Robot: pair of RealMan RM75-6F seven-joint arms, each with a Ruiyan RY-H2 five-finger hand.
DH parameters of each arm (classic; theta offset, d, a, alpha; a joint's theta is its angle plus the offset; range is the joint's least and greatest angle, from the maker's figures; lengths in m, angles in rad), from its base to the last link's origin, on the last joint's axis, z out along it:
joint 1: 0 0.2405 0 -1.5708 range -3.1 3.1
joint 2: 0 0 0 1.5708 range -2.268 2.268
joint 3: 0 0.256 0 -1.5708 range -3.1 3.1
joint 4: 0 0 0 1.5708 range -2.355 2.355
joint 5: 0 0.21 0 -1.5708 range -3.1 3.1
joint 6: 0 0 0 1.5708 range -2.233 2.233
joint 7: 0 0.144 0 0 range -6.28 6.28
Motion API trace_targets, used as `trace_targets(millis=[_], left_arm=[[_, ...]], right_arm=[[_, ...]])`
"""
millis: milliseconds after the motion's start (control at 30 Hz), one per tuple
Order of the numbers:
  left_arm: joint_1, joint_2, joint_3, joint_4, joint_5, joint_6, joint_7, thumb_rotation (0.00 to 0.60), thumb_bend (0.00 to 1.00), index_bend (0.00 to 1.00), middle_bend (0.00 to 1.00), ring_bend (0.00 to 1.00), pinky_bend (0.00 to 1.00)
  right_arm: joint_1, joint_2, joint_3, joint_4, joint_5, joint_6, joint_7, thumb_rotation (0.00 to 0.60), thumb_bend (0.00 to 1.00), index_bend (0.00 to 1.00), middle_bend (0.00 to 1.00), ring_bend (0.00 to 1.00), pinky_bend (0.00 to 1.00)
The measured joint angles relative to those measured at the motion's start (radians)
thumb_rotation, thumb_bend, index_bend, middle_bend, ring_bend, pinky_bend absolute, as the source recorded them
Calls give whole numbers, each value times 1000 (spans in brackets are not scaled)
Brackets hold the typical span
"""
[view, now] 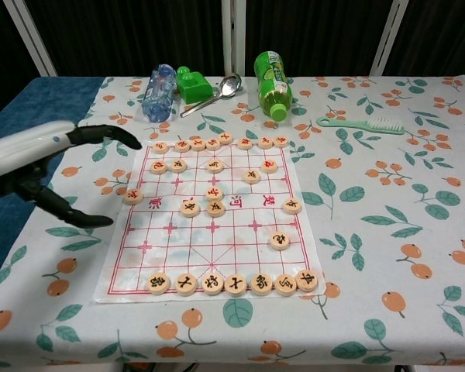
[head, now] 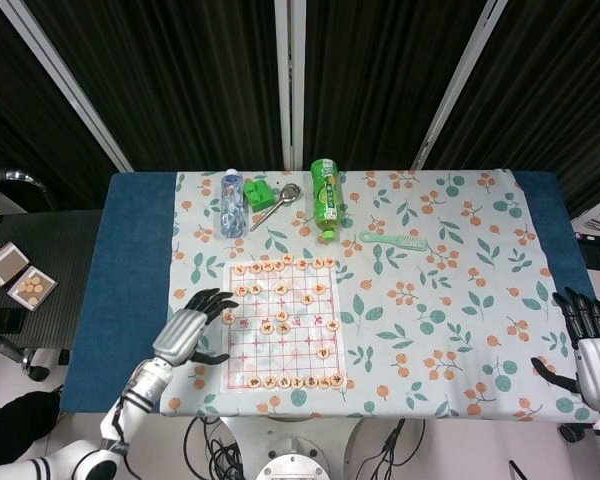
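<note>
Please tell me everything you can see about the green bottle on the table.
The green bottle looks like clear plastic filled with green drink, with a printed label and a green cap. It lies on its side at the far part of the flowered tablecloth, cap toward the chess board. A metal spoon lies left of it. No hand touches it.
</note>
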Motion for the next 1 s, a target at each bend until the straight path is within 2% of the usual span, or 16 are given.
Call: trace_targets(millis=[367,700,1000], left_arm=[[-113,-108,-30,106,-81,-119,16,600,199,267,99,0,18],[-157,-170,-40,189,-113,-139,-11,600,221,329,104,0,18],[-187,-221,-34,246,-97,-127,-33,600,226,398,108,0,17]], right_arm=[[-8,10,1,12,-9,14,51,600,89,0,0,0,19],[-11,15,1,28,0,5,63,600,89,0,0,0,19],[-11,19,0,27,0,-1,61,600,89,0,0,0,19]])
